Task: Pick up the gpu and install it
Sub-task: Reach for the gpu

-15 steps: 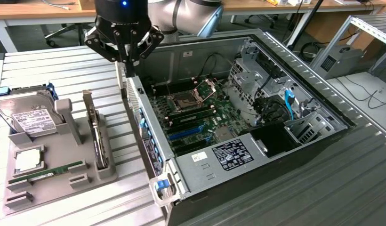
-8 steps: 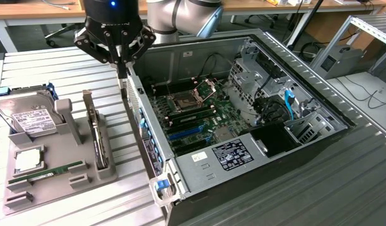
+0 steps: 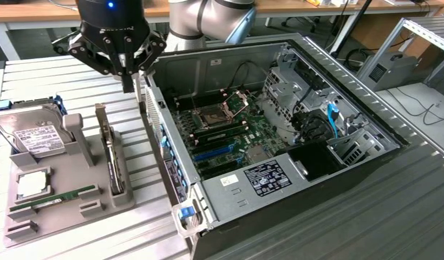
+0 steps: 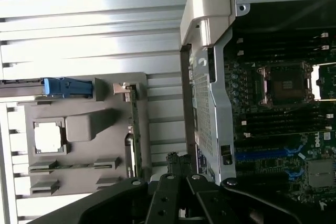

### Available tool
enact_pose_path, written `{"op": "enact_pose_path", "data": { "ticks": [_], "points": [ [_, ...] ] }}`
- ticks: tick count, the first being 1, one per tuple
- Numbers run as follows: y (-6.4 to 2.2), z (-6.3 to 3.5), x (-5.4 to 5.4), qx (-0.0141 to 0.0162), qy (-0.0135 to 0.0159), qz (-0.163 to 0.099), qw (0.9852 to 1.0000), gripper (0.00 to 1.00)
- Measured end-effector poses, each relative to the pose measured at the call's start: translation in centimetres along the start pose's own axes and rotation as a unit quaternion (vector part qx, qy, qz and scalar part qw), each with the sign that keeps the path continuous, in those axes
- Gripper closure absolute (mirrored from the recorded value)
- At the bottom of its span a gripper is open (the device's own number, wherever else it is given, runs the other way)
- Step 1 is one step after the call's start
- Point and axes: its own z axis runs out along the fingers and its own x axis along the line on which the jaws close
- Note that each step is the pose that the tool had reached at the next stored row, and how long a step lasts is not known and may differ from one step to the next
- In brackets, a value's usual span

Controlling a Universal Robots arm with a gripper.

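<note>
Closed claw (image 3: pixel 128 85) near gpu (image 3: pixel 110 151); drive label (image 3: pixel 40 139) illegible

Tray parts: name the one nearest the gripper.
The gpu, the thin dark card standing on edge at the tray's side next to the case. The hard drive, CPU and RAM stick sit farther toward the exterior view's left.

The desk (image 3: pixel 85 241) is a silvery ribbed metal top, its slats running in long parallel strips. Two things sit directly on it. A flat grey parts tray (image 3: pixel 77 173) is toward the exterior view's left. An open computer case (image 3: pixel 233 203) lies on its side (cover off, innards facing up) just beside the tray, on the exterior view's right.
</note>
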Motion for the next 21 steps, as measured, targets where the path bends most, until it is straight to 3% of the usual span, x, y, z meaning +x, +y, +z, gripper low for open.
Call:
{"op": "enact_pose_path", "data": {
  "ticks": [9,21],
  "points": [
    [-0.22,-0.09,3.0,0.0008,0.0,0.0,1.0,0.89],
    [-0.35,-0.11,4.8,0.0008,0.0,0.0,1.0,0.89]
  ]
}}
